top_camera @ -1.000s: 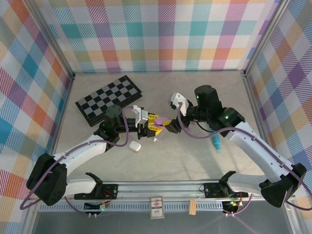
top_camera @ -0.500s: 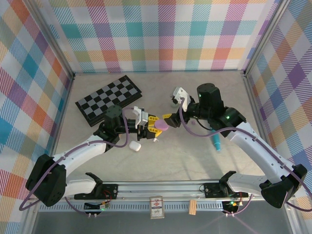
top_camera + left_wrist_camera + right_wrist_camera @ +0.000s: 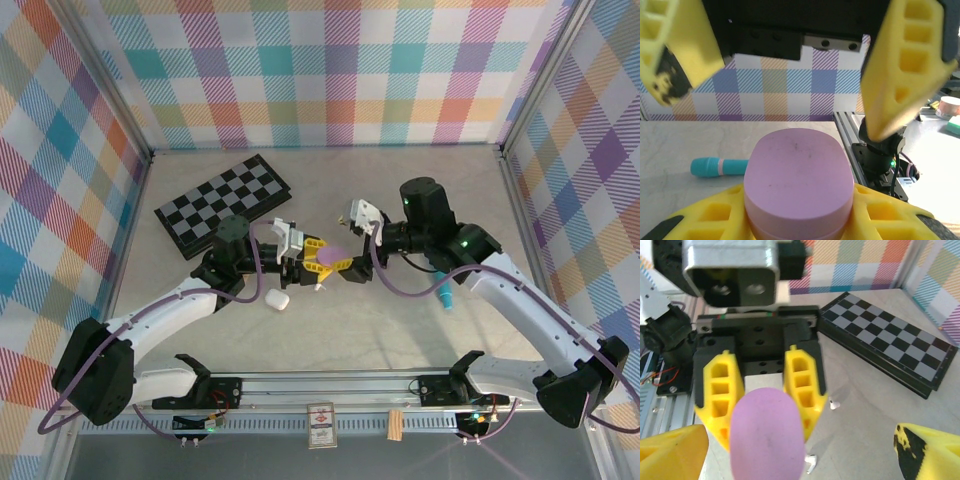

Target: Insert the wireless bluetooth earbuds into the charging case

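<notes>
My left gripper (image 3: 322, 257) is shut on a purple charging case (image 3: 336, 256), held above the table with its lid down. In the left wrist view the case (image 3: 797, 185) sits between my own yellow fingers (image 3: 705, 220). My right gripper (image 3: 347, 262) faces it from the right, open, one finger (image 3: 905, 65) on each side of the case without touching it. Two white earbuds (image 3: 834, 403) (image 3: 811, 462) lie on the table under the case. One white earbud (image 3: 320, 287) shows from above.
A white case (image 3: 277, 299) lies on the table under the left arm. A folded chessboard (image 3: 222, 203) is at the back left. A teal pen (image 3: 445, 296) lies to the right, under the right arm. Plaid walls enclose the table.
My right gripper pulled back slightly, then came in at the purple case with its jaws spread wider. The left gripper has kept the case still.
</notes>
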